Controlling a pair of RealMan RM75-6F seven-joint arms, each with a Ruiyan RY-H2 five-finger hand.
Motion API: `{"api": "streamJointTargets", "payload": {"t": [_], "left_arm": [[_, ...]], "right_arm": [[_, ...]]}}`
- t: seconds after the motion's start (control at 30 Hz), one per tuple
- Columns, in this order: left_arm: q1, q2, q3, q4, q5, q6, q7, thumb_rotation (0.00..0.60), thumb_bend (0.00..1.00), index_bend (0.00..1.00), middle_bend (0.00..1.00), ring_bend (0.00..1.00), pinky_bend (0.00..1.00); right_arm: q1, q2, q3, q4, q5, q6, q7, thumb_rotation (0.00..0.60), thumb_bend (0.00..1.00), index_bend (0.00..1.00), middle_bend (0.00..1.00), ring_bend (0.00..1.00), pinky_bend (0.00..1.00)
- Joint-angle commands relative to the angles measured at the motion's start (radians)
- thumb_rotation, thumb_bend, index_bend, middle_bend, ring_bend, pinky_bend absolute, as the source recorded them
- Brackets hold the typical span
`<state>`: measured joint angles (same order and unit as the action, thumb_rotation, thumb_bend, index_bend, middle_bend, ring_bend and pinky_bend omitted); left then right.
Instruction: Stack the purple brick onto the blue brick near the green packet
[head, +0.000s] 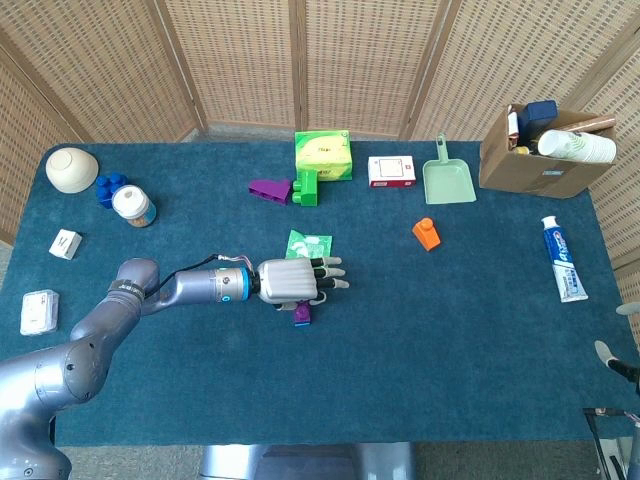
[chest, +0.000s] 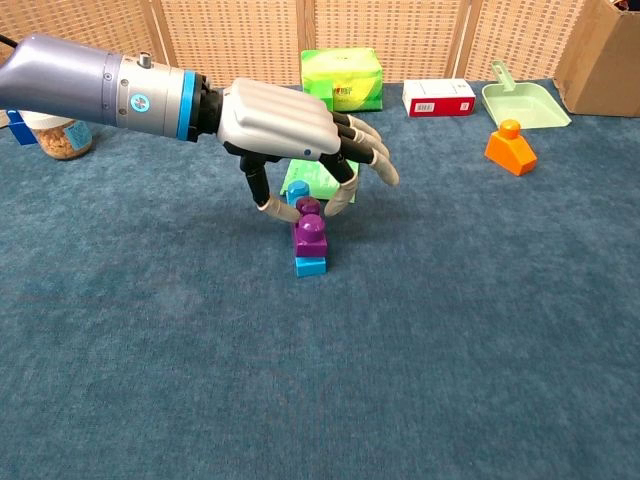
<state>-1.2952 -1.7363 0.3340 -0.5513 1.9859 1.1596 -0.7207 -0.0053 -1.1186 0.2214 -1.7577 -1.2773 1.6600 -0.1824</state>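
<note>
One purple brick (chest: 310, 234) atop one blue brick (chest: 311, 266)

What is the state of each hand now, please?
Left hand: open, fingers spread above the purple brick, holding nothing.
Right hand: partly in view at the right edge.

Both views are bright and evenly lit from overhead, with no harsh glare. Shadows are soft and short: a faint one lies on the worktop (chest: 450, 330) under the left hand (chest: 285, 125). Focus is sharp throughout, without motion blur. The head view bends slightly at its edges.
</note>
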Motion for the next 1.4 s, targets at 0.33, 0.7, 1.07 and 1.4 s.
{"api": "streamJointTargets", "payload": {"t": [0.33,0.7,1.07,1.4], "left_arm": [[0.011,0.054,-0.023,-0.072,-0.032,0.011,0.021,0.600,0.41,0.39,0.09,0.00,0.00],[0.057,0.161,-0.063,-0.294,-0.123,-0.051,0.057,0.326,0.35,0.22,0.04,0.00,0.00],[0.128,0.196,-0.123,-0.468,-0.211,-0.096,0.218,0.000,0.27,0.14,0.01,0.00,0.00],[0.178,0.128,-0.146,-0.459,-0.227,-0.117,0.265,0.000,0.25,0.12,0.00,0.00,0.00]], "right_arm": [[-0.002,0.001,-0.003,-0.003,-0.015,0.001,0.007,0.600,0.05,0.43,0.20,0.00,0.03],[0.010,-0.006,-0.006,0.000,-0.024,-0.021,0.008,0.600,0.05,0.43,0.20,0.00,0.03],[0.011,-0.014,-0.009,0.014,-0.031,-0.025,0.024,0.600,0.06,0.43,0.20,0.00,0.03],[0.003,-0.012,-0.013,0.028,-0.037,-0.023,0.055,0.600,0.07,0.43,0.20,0.00,0.03]]}}
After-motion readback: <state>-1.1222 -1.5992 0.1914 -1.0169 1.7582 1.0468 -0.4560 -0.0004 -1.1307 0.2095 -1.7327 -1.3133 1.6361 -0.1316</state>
